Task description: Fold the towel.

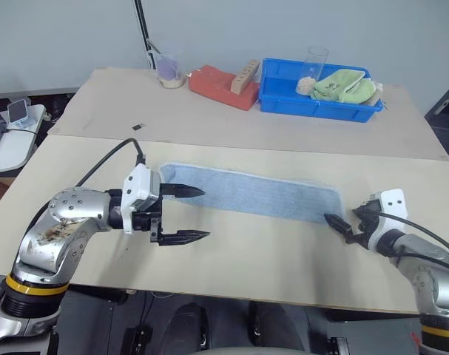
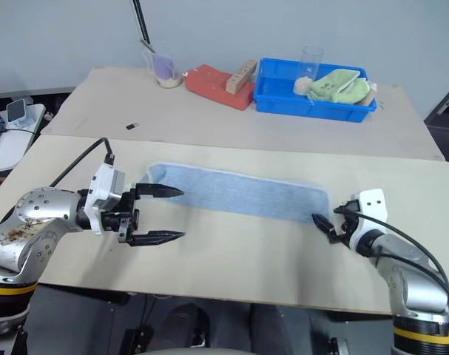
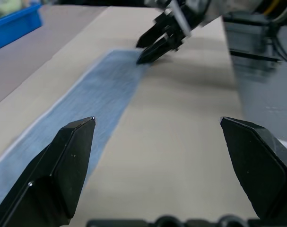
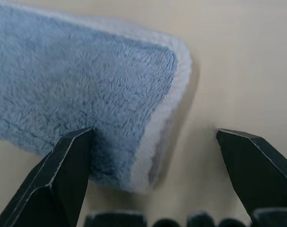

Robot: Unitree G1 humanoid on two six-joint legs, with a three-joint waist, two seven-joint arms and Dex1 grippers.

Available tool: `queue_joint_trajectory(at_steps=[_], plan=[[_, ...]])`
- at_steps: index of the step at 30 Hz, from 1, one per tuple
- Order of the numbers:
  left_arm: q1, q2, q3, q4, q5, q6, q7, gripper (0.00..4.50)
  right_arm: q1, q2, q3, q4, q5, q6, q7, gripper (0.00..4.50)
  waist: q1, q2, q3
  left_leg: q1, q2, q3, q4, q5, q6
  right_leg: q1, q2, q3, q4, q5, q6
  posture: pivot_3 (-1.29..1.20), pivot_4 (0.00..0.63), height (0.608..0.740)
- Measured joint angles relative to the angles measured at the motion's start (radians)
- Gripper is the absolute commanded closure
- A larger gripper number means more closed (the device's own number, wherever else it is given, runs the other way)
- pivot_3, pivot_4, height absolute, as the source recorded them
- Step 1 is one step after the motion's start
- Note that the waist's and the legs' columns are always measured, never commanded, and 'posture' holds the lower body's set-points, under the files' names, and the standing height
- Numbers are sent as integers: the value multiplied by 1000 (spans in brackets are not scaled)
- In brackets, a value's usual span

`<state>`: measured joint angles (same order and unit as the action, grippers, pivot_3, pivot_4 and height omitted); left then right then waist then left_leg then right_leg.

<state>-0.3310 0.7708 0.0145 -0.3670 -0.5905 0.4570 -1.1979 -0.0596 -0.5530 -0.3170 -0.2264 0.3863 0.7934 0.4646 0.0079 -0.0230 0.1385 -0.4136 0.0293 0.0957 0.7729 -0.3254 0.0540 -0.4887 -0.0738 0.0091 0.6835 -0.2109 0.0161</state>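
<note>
The towel (image 1: 254,194) lies flat as a long folded strip across the near tabletop (image 1: 231,259). Our left claw (image 1: 183,214) hovers at its left end, pointing sideways along the strip, fingers spread wide and empty. Our right claw (image 1: 341,226) sits low at the towel's right end, released, straddling its corner. On the far tabletop, a blue bin (image 1: 283,96) holds a green cloth (image 1: 345,86) and a clear cup (image 1: 314,65).

The left gripper (image 1: 193,214) points sideways toward the right arm, its two black fingers spread wide; the right gripper (image 1: 341,226) sits low, tilted down, fingers wide apart too
</note>
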Motion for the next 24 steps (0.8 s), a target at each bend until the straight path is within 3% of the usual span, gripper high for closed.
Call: queue_joint_trajectory(at_steps=[4,13,18,24], plan=[[-17,-19,-18,27,1,-15,-16,0,-29,27,21,2,-6,9,-34,1165,-11,0,0,3,0,0,-1,0,0,2,1,0,-1,0,0,0,150,669],[-17,-30,-23,30,-4,-16,-40,0,-43,37,59,-6,-1,16,-32,4302,-20,0,0,7,1,-1,-6,0,0,5,2,1,-2,-1,-1,0,150,669],[-22,-45,-23,37,-5,-23,-44,0,-55,12,59,21,10,18,-23,4440,-19,0,0,8,1,-1,-6,0,0,7,2,0,-3,-1,-1,0,150,669],[-49,-60,-23,62,-2,-28,-38,0,-92,-151,6,151,7,-1,41,4440,-9,0,0,9,-1,-2,-6,0,0,9,0,0,-4,-1,0,0,150,669]])
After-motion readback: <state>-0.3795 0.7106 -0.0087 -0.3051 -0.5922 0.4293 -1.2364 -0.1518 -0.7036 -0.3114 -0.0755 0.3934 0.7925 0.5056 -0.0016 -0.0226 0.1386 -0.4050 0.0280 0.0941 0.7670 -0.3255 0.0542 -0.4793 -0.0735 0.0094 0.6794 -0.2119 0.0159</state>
